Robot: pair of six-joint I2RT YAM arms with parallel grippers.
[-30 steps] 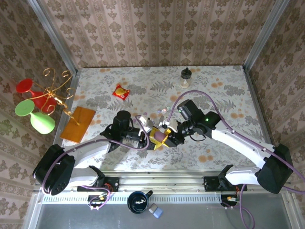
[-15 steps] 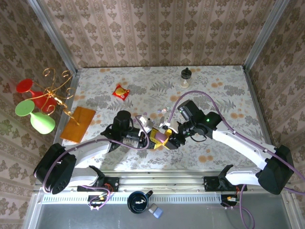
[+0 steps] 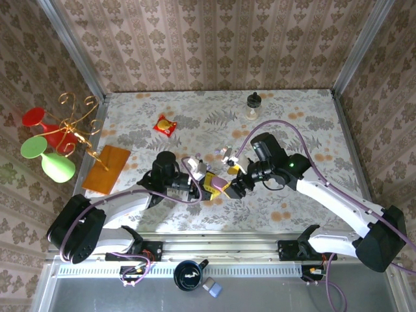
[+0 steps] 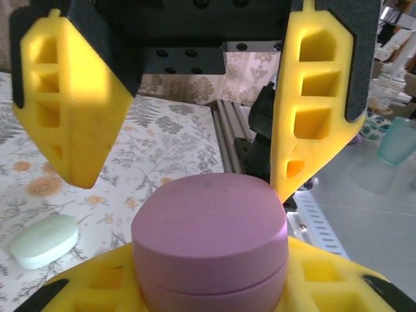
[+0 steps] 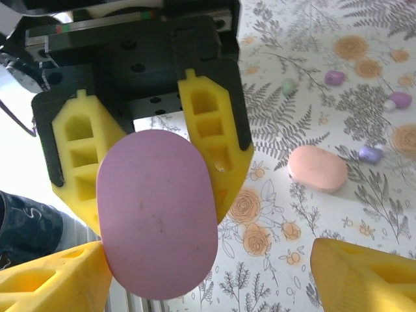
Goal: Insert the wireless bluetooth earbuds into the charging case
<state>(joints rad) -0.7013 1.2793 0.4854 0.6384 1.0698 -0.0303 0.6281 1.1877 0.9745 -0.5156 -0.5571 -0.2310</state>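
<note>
My left gripper (image 3: 213,184) is shut on a closed lilac-pink charging case (image 3: 219,182), held well above the table's front middle. The case (image 4: 211,244) sits between my left gripper's yellow fingers (image 4: 338,276). My right gripper (image 3: 235,186) faces it from the right, open, its fingers (image 4: 318,97) spread wide and clear of the case. From the right wrist the case (image 5: 157,221) is an oval face between the left fingers (image 5: 214,136); my right gripper (image 5: 208,266) holds nothing. Tiny lilac earbuds (image 5: 335,78) lie loose on the cloth, one (image 5: 370,154) beside a salmon-pink case (image 5: 317,168).
A mint-green case (image 4: 44,240) lies on the flowered cloth. Further back are a red snack packet (image 3: 164,125), an orange pouch (image 3: 107,169) and a small bottle (image 3: 253,105). Plastic wine glasses on a gold rack (image 3: 52,140) hang at the left wall.
My right gripper has opened wide and drawn back to the right, off the lilac-pink case. My left gripper has closed tighter on that case and held its place.
</note>
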